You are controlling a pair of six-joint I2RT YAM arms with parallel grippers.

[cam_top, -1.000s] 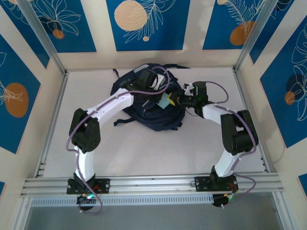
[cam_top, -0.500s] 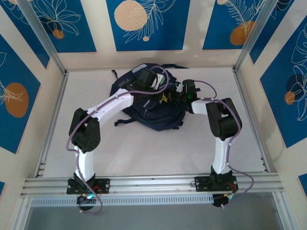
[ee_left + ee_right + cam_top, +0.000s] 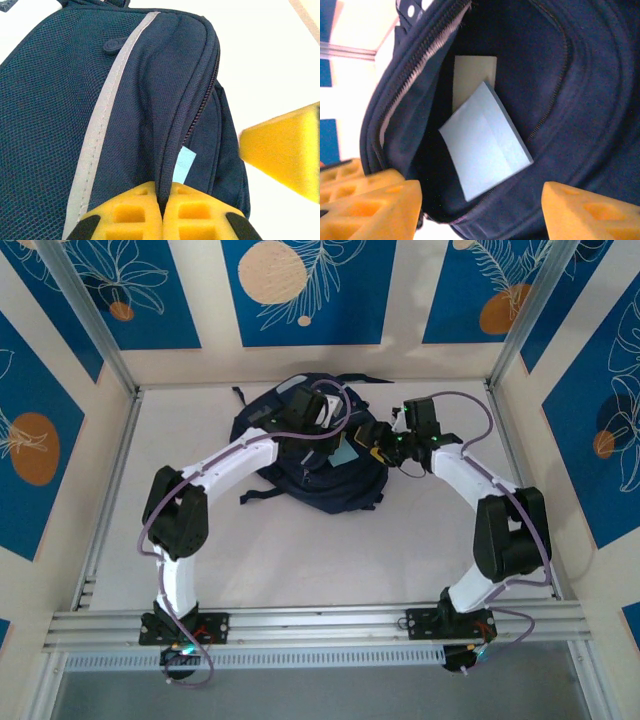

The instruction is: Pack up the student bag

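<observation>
The student bag (image 3: 300,485), a large navy-blue fabric backpack with a light grey stripe (image 3: 107,115) down its front, lies in the far middle of the white table (image 3: 300,570). From my top camera I see both arms reaching in over it, the left one from the near left and the right one from the right. A dark strap (image 3: 255,495) trails off its near left side onto the table. My left hand (image 3: 162,202) is pinched tight on the bag: its two yellow fingers meet on the fold of navy fabric just beside the zip (image 3: 200,107), and that edge runs straight up from between them in the left wrist view. My right hand (image 3: 480,210) stands wide with nothing in it. One yellow finger sits at the lower left of the right wrist view and the other at the lower right, and the open mouth of the bag lies between and beyond them. Inside the dark pocket I can see a pale blue rectangular pad (image 3: 487,152) lying tilted against the lining. A smaller cream-coloured card (image 3: 472,75) stands behind it, and the pad covers the card's lower part. I cannot tell what either one is beyond that.
</observation>
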